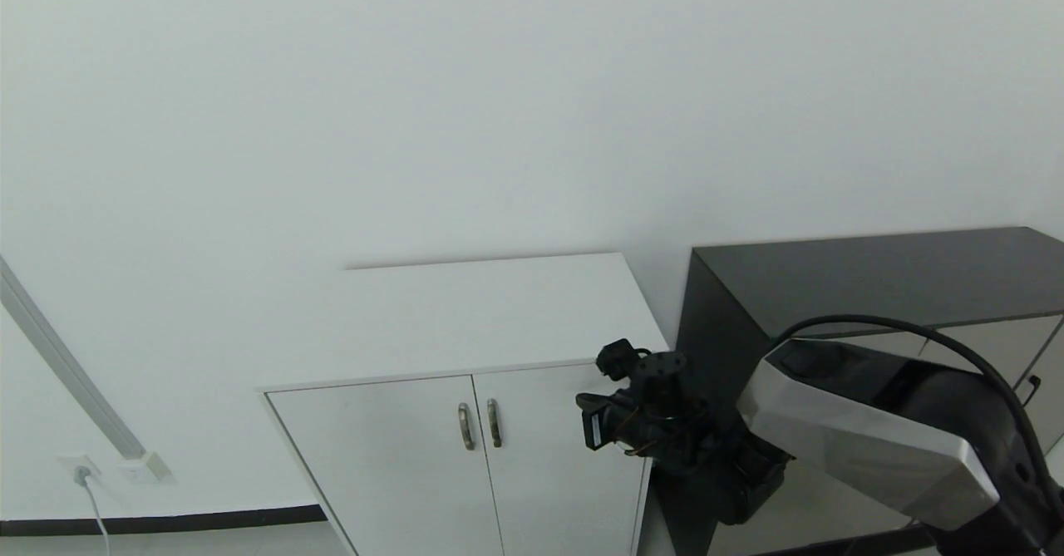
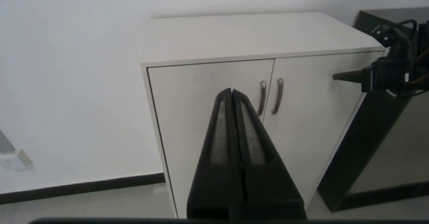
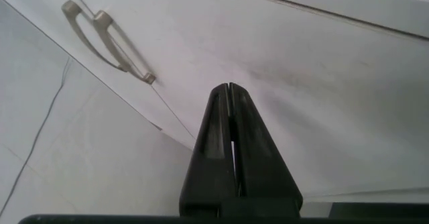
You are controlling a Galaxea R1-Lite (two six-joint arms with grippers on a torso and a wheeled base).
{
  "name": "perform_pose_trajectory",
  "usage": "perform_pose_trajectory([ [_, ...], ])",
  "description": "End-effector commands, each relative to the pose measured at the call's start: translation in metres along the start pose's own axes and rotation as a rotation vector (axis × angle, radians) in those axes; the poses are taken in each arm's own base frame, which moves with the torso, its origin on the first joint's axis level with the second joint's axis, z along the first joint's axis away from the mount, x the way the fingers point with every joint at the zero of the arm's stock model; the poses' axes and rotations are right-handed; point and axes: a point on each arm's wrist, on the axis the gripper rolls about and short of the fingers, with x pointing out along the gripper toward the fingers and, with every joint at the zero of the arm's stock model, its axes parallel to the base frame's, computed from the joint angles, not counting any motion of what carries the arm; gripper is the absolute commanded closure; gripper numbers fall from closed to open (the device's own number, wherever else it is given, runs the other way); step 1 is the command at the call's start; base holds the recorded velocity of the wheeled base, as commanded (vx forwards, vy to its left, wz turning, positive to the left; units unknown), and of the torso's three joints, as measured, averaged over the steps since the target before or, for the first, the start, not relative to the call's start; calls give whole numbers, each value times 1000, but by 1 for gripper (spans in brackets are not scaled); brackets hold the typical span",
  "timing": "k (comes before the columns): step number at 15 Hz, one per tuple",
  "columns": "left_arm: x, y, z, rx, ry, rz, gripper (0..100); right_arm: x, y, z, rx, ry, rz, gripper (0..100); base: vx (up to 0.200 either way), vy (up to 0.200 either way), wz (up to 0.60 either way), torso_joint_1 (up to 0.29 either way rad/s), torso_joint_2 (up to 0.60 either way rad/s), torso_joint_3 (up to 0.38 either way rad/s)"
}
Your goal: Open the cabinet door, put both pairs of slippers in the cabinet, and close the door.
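The white cabinet stands against the wall with both doors shut. Its two metal handles sit side by side at the middle seam. My right gripper hangs in front of the right door, to the right of the handles, shut and holding nothing. In the right wrist view its shut fingertips are close to the door face, with the handles off to one side. My left gripper is shut and empty, some way back from the cabinet, facing the left door.
A dark cabinet stands directly right of the white one, with a narrow gap between them. A wall socket with a plugged cable and a slanted cable duct are at the lower left. A black skirting strip runs along the wall.
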Motion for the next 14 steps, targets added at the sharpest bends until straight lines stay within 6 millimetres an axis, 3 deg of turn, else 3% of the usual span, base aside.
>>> perform_pose_trajectory([
  [1,0,0,0,0,1,0,100,-25,2,9,17,-7,0,100,0,0,0,0,0,0],
  [7,0,0,0,0,1,0,100,-82,-14,14,33,-45,-109,100,0,0,0,0,0,0],
  [14,0,0,0,0,1,0,100,-171,-43,19,65,-74,-237,100,0,0,0,0,0,0],
])
